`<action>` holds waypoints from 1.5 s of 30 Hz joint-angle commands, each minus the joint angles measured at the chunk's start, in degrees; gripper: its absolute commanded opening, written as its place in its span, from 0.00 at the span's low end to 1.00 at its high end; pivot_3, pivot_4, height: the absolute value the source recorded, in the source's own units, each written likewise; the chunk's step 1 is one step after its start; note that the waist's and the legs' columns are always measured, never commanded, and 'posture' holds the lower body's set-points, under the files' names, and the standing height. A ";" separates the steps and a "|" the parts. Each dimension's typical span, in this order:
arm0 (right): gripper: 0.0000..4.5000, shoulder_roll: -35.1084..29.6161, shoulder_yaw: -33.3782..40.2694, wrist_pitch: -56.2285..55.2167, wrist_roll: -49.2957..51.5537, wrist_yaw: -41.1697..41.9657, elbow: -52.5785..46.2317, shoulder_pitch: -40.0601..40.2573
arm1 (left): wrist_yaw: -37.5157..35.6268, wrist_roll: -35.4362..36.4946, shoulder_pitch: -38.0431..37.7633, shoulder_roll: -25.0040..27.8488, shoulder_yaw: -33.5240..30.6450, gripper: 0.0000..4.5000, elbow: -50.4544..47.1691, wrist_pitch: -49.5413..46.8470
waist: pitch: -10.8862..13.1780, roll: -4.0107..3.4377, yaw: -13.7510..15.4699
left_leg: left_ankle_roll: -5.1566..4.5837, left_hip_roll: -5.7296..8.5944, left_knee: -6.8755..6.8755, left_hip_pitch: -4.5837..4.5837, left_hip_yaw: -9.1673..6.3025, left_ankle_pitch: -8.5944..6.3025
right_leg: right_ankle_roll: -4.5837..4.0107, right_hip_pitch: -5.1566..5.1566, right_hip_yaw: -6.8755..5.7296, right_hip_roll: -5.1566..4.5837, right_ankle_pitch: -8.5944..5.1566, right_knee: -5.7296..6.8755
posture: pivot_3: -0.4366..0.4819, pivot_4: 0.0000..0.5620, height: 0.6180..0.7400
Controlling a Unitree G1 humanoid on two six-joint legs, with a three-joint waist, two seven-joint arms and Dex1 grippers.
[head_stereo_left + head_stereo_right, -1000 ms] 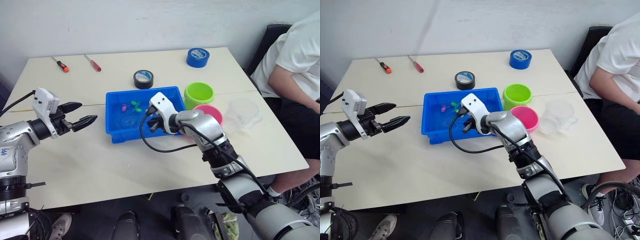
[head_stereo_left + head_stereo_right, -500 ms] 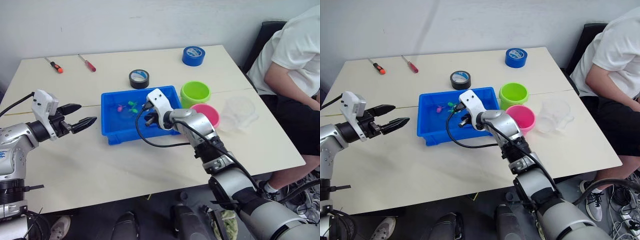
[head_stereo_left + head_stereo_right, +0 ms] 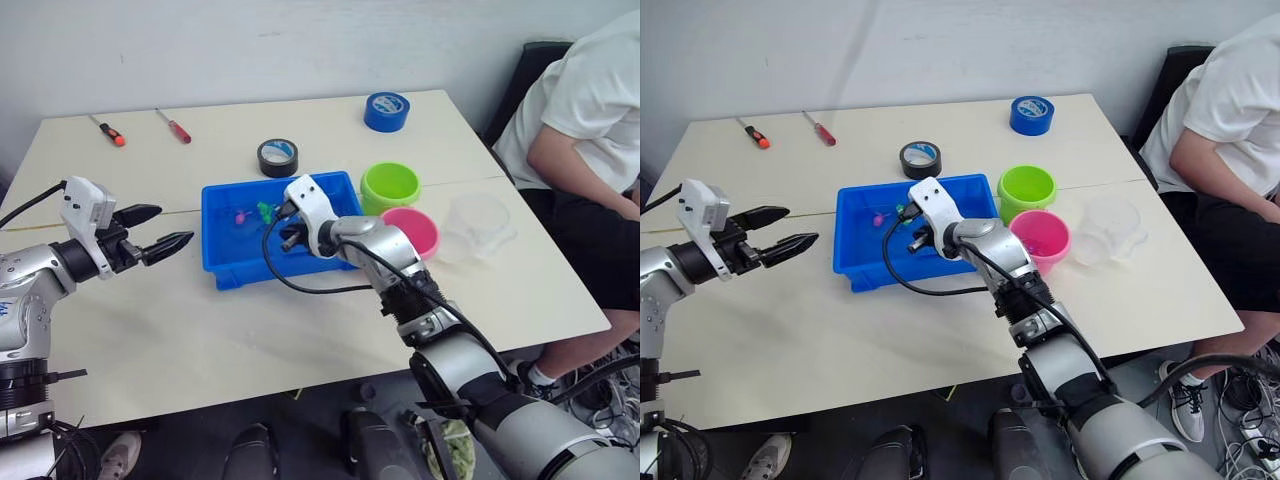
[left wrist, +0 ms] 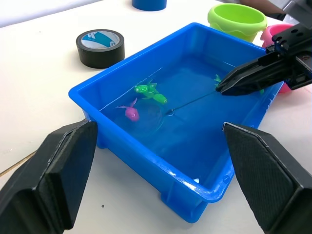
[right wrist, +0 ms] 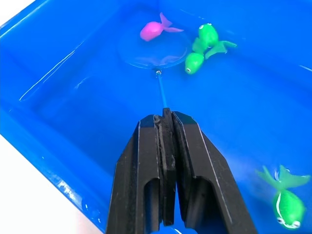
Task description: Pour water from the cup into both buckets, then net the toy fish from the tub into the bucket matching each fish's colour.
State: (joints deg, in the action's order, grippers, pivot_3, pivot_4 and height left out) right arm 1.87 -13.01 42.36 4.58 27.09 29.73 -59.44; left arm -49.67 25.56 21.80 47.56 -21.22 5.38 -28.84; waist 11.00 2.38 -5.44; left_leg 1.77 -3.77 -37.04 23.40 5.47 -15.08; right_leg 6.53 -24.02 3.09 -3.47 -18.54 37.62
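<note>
Pressed together on the thin handle of a small net (image 5: 152, 51), the right gripper (image 5: 165, 122) is held low inside the tub (image 5: 44, 141), presumably so the hoop can be slid under a fish; in this right wrist view one pink fish (image 5: 152, 30) is seen at the hoop's far edge, two green fish (image 5: 202, 46) just beside it, and a third green fish (image 5: 285, 207) well apart. In the left wrist view, the left gripper (image 4: 156, 146) is seen with fingers spread wide, empty, aimed at the tub from its left. In the head views, two buckets are counted at the tub's right, the green bucket (image 3: 392, 186) farther and the pink bucket (image 3: 414, 228) nearer, with the cup (image 3: 480, 224) beyond them to the right. Two tape rolls (image 3: 278, 157) are counted on the far table.
</note>
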 commanded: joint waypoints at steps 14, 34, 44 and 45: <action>0.00 -5.59 2.62 4.53 5.09 4.30 -22.29 5.74 | -4.50 2.32 0.80 1.28 -1.55 0.99 -0.46 3.05 | 0.00 0.00 0.07 | 0.02 -0.01 -0.01 0.35 -0.03 -0.01 | 0.00 -0.32 -0.01 -0.04 0.00 0.02 | 0.48 0.27 0.92; 0.00 -29.50 17.47 11.58 20.25 12.86 -56.14 23.90 | -16.76 0.02 13.62 0.23 10.11 0.99 7.73 8.90 | 0.00 0.00 1.67 | -0.04 0.08 -0.13 0.75 -0.03 0.02 | 0.01 -0.67 -0.01 0.10 0.00 -0.17 | 0.48 0.27 0.92; 0.00 -43.86 33.96 16.87 27.85 12.62 -67.06 34.54 | -19.46 -2.85 20.13 -3.23 14.01 0.99 17.20 14.71 | 0.01 -0.01 2.81 | -0.09 0.07 -0.25 0.73 -0.02 0.02 | 0.04 -0.61 0.06 0.17 0.02 -0.19 | 0.48 0.27 0.92; 0.00 -45.28 35.70 17.11 27.70 12.65 -67.72 36.51 | -19.72 -3.16 20.99 -3.65 14.33 0.99 18.37 15.31 | 0.01 -0.01 3.23 | -0.10 0.08 -0.25 0.72 -0.03 0.02 | 0.04 -0.60 0.04 0.17 0.02 -0.18 | 0.48 0.27 0.92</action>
State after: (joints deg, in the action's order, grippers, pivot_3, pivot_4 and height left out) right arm -41.97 19.19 59.07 31.64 39.91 -35.59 -24.02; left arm -68.66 22.89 41.36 43.66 -6.68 23.12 -15.15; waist 11.01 2.37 -2.21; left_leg 1.65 -3.69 -37.29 24.12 5.41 -15.07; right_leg 6.57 -24.60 3.12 -3.29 -18.52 37.42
